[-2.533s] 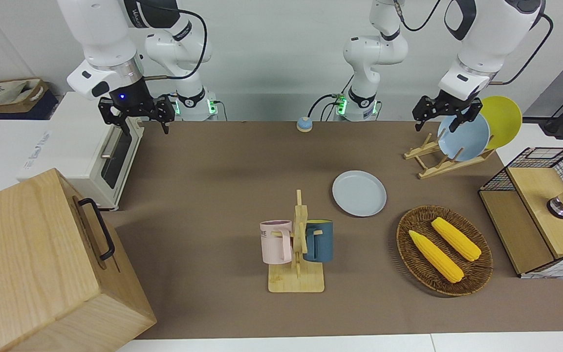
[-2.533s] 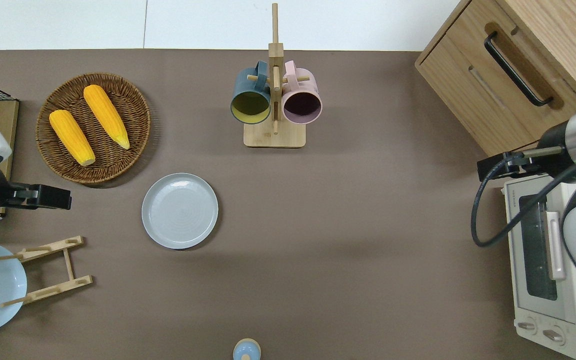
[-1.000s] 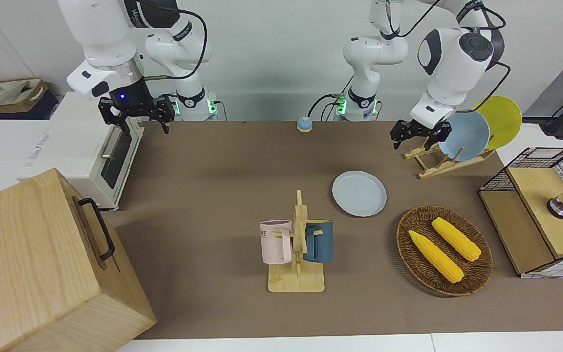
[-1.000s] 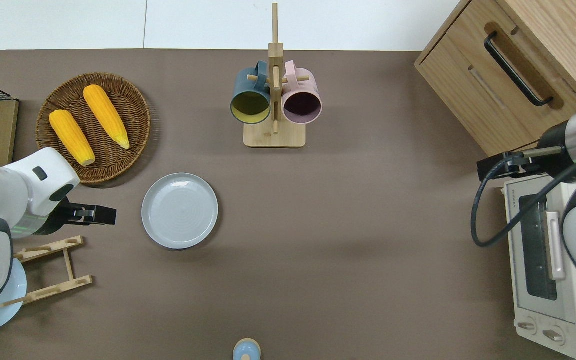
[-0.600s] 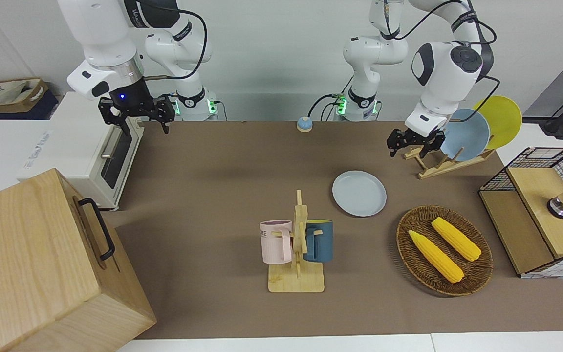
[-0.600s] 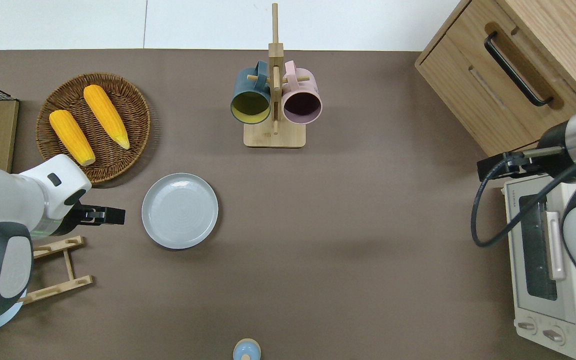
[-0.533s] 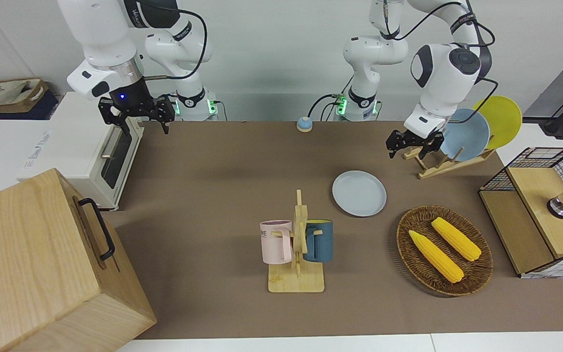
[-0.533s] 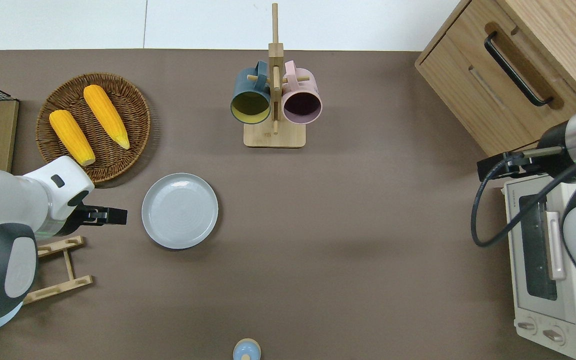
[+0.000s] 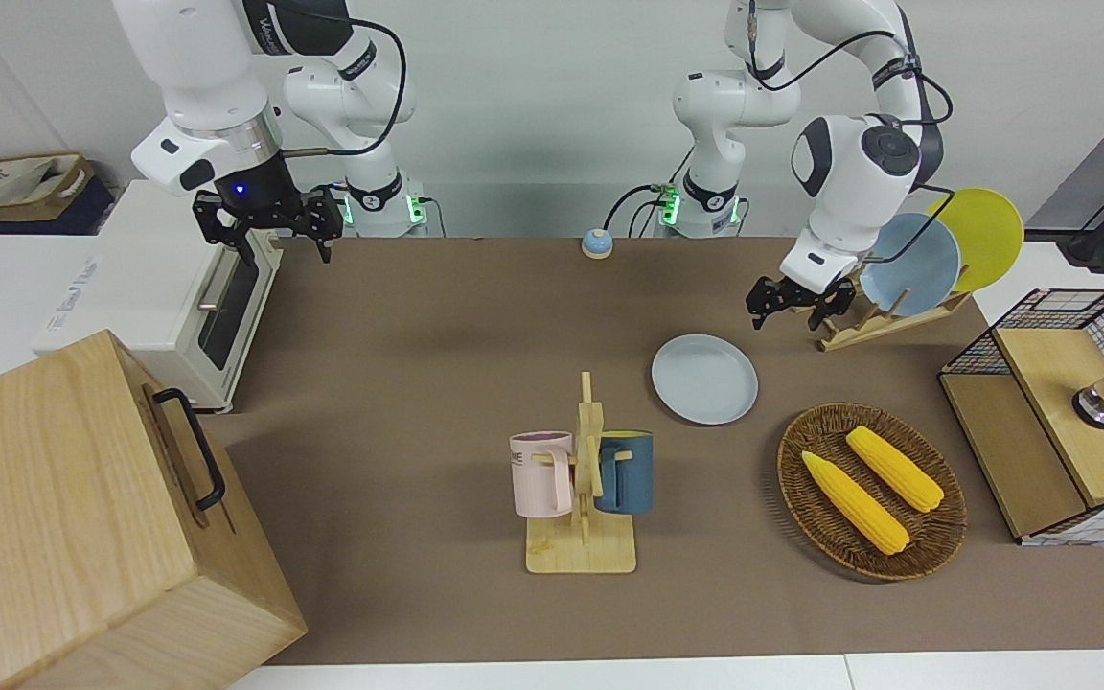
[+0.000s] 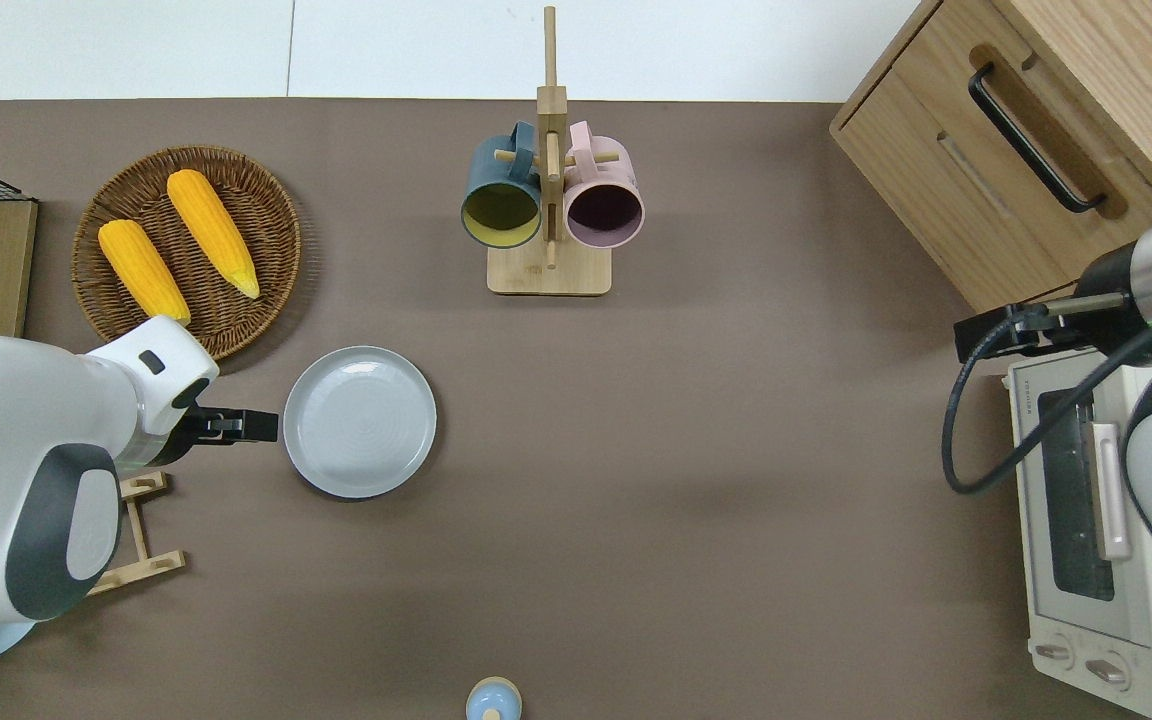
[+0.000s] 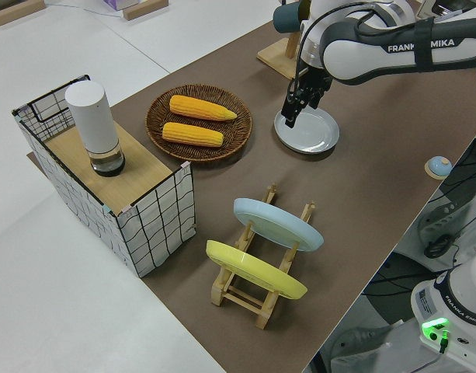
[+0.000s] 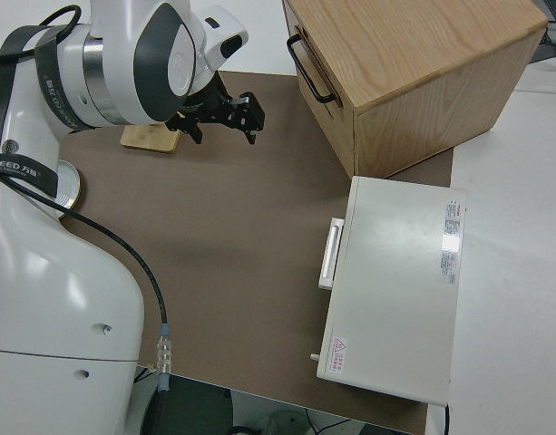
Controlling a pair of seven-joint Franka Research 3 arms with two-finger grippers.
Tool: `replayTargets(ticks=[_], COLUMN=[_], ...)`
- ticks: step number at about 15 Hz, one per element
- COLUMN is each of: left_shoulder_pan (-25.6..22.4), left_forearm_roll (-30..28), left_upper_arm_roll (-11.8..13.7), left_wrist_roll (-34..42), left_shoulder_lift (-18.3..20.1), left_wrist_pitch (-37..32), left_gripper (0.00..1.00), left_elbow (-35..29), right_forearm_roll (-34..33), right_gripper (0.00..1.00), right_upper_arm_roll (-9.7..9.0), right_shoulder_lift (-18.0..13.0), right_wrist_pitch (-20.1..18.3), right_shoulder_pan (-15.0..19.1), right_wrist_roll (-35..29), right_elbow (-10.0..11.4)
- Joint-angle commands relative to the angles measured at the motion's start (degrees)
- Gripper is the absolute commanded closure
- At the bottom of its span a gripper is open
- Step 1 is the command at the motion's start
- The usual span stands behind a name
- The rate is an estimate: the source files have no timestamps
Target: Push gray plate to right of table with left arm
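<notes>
Left gripper (image 10: pixel 258 425) now sits mid-left of the overhead frame, just beside the plate (image 10: pixel 360 421) rim on the left-arm side; contact can't be confirmed. Fingers look spread in the front view. Over the last couple of seconds it has come down from by the dish rack (image 9: pixel 863 321) toward the plate. Plate hasn't moved: same spot on the table (image 10: pixel 696 480), left of centre, near the corn basket (image 10: pixel 187 255). So approach still under way, push not started. Right arm parked.
</notes>
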State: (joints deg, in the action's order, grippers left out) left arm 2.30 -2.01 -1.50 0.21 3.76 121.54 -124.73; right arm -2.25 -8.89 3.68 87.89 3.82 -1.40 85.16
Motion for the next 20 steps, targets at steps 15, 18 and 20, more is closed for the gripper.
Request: replayTargets(ticks=[15, 18, 20], left_shoulder_pan=[1.22, 1.22, 1.13], left_forearm_roll=[-2.73, -3.70, -3.70], left_upper_arm_roll=[0.01, -0.08, -0.25], left_wrist_roll=[-0.82, -1.00, -2.31], left_shoulder_lift=[-5.34, -5.95, -6.39], left_wrist_pitch=[14.86, 17.06, 18.03], left_gripper=[0.00, 0.00, 0.00], left_elbow=[-8.95, -10.18, -10.36], right_forearm_roll=[0.40, 0.40, 0.40], right_gripper=[0.017, 0.017, 0.017], right_upper_arm_roll=[0.01, 0.01, 0.01], right_shoulder_lift=[-0.34, -0.34, -0.34], right_wrist_pitch=[-0.61, -0.61, -0.61], right_shoulder_pan=[0.04, 0.04, 0.04], right_wrist_roll=[-0.18, -0.18, -0.18], right_elbow=[-0.08, -0.08, -0.08])
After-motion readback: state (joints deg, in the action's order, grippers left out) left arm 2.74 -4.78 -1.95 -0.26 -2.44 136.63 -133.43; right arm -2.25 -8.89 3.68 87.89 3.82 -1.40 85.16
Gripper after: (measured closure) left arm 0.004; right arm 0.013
